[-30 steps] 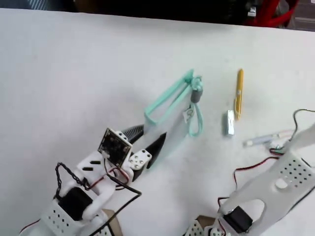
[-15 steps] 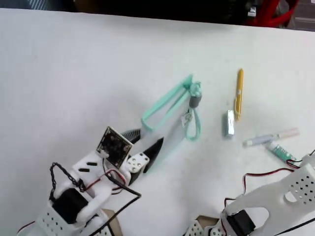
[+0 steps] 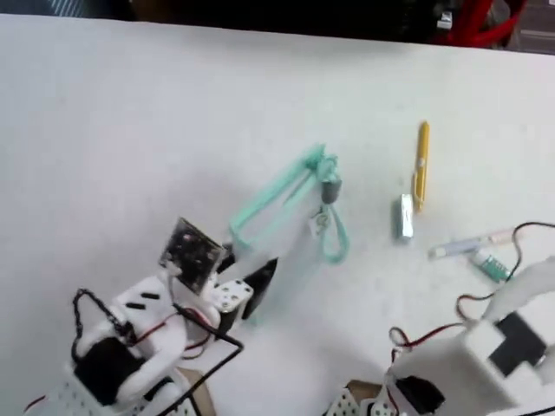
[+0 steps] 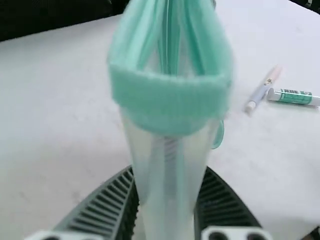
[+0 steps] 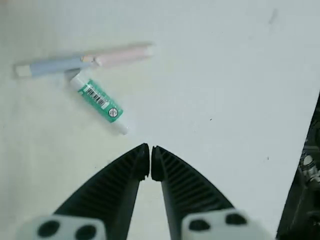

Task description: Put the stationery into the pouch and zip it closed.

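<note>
A clear pouch with mint-green trim [image 3: 290, 204] lies slanted mid-table, its zip edge up and a mint loop hanging off its far end. My left gripper [image 3: 245, 270] is shut on the pouch's near end; the left wrist view has the pouch [image 4: 170, 100] standing between the two jaws of this gripper [image 4: 169, 176]. To the right lie a yellow pen [image 3: 421, 165], a small silvery block [image 3: 404, 217], a pastel pen [image 3: 473, 244] and a green-labelled tube [image 3: 491, 265]. My right gripper [image 5: 150, 153] hovers shut and empty, a short way from the tube [image 5: 99, 102] and pastel pen [image 5: 82, 60].
The right arm's white body [image 3: 494, 347] fills the table's near right corner with red and black wires around it. The table's far edge [image 3: 260, 30] meets a dark background. Bare white tabletop stretches across the left and far side.
My left gripper has dragged the pouch toward the near left. The right arm has shifted in the near right corner, close to the tube and pastel pen.
</note>
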Controlling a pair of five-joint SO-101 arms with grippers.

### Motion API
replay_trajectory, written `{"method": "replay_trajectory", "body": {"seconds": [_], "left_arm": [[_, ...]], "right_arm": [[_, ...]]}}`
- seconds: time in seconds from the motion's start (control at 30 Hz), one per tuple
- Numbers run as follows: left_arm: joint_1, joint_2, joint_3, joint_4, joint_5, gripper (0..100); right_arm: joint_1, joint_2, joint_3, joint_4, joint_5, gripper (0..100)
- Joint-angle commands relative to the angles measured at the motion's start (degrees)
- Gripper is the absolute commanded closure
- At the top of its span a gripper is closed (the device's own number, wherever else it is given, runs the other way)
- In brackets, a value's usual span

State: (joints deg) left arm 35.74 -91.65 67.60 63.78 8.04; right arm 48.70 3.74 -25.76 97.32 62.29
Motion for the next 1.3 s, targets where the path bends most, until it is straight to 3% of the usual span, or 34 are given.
{"method": "replay_trajectory", "body": {"seconds": [0.0,0.13,0.27,0.47,0.57,0.73,0.83,1.03,1.27], "left_arm": [[0.4,-0.57,-7.21,5.98,1.93,86],[0.4,-0.57,-9.85,10.55,-4.84,86],[0.4,-0.57,-9.14,12.04,-13.1,86],[0.4,-0.57,-2.81,6.33,-13.71,86],[0.31,-0.57,-0.35,2.81,-14.33,86],[0.31,-0.57,0.26,3.78,-13.89,79],[-1.89,-0.57,0.26,4.48,-13.8,74],[-6.46,-0.57,0.26,4.13,-13.8,74],[-6.2,-0.57,0.26,4.31,-13.8,74]], "right_arm": [[-0.13,-7.87,10.37,-5.76,6.86,98.1],[0.92,-11.3,25.85,-14.02,13.54,98.1],[-0.13,-14.02,41.32,-25.36,15.38,98.1],[-3.38,-19.21,57.93,-42.95,15.12,92.8],[-5.49,-21.14,61.89,-45.32,15.21,84.4],[-5.41,-21.67,62.42,-46.64,15.65,85.0],[-2.68,-21.58,62.95,-46.55,20.75,85.0],[3.03,-21.58,66.73,-46.99,33.23,84.9],[4.35,-21.49,73.41,-56.4,33.93,77.0]]}}
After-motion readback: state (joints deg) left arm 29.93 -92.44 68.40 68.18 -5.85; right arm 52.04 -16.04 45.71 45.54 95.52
